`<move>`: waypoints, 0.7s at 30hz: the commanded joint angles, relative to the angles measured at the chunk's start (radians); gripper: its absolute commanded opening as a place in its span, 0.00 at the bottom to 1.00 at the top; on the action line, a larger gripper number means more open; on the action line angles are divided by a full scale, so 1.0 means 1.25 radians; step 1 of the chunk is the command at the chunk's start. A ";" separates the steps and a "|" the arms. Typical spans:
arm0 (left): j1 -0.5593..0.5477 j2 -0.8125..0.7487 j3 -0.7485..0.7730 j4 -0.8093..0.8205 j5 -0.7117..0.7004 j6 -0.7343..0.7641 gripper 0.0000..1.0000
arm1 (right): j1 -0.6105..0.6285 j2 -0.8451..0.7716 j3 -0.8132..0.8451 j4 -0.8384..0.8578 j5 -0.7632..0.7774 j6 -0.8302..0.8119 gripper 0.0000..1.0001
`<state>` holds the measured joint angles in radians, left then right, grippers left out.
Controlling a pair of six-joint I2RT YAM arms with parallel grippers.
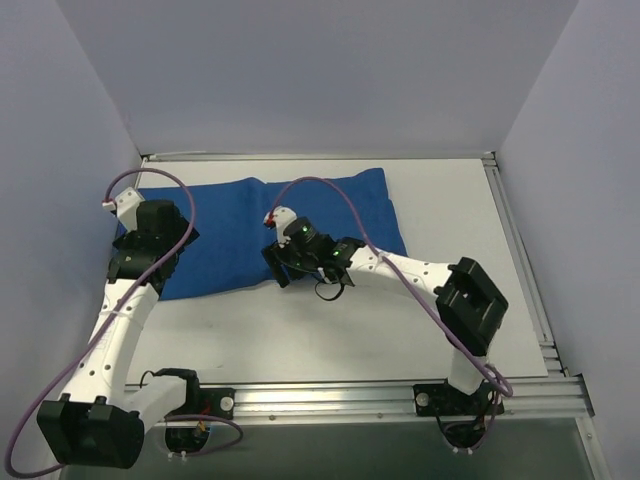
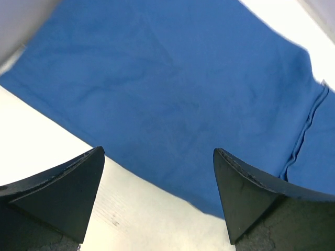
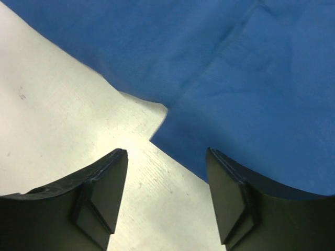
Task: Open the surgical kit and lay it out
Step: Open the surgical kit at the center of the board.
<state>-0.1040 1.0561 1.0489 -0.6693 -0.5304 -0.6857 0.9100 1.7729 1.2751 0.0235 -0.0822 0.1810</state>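
Note:
The surgical kit shows as a large blue cloth wrap (image 1: 300, 215) lying folded across the back half of the white table (image 1: 440, 230). My left gripper (image 1: 150, 250) hangs over the cloth's left end. In the left wrist view it (image 2: 158, 150) is open, with the blue cloth (image 2: 172, 78) and its near edge beneath and nothing between the fingers. My right gripper (image 1: 278, 272) is at the cloth's front edge near the middle. In the right wrist view it (image 3: 166, 151) is open over bare table, just short of a cloth corner (image 3: 251, 78).
Pale walls close in the table on the left, back and right. An aluminium rail (image 1: 330, 400) runs along the near edge by the arm bases. Purple cables (image 1: 330, 185) loop above both arms. Bare table (image 1: 300, 330) lies between the cloth and the rail.

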 commanded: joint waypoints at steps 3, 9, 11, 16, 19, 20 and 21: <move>-0.009 0.010 -0.041 0.067 0.136 -0.029 0.94 | 0.104 0.088 0.095 -0.020 0.212 -0.119 0.59; -0.008 -0.019 -0.041 0.075 0.157 -0.013 0.94 | 0.176 0.198 0.195 -0.118 0.453 -0.134 0.58; -0.008 -0.042 -0.038 0.068 0.157 -0.013 0.94 | 0.194 0.213 0.205 -0.125 0.483 -0.136 0.59; -0.008 -0.093 -0.041 0.068 0.142 -0.017 0.94 | 0.218 0.270 0.221 -0.143 0.606 -0.159 0.60; -0.006 -0.109 -0.037 0.059 0.130 -0.018 0.94 | 0.237 0.300 0.223 -0.132 0.713 -0.172 0.60; -0.006 -0.115 -0.039 0.059 0.129 -0.020 0.94 | 0.241 0.307 0.219 -0.115 0.731 -0.180 0.59; -0.006 -0.118 -0.043 0.059 0.130 -0.021 0.94 | 0.244 0.317 0.218 -0.104 0.747 -0.185 0.58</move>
<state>-0.1123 0.9245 0.9794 -0.6270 -0.3573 -0.7033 1.2007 2.1483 1.5150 -0.1104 0.6571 -0.0174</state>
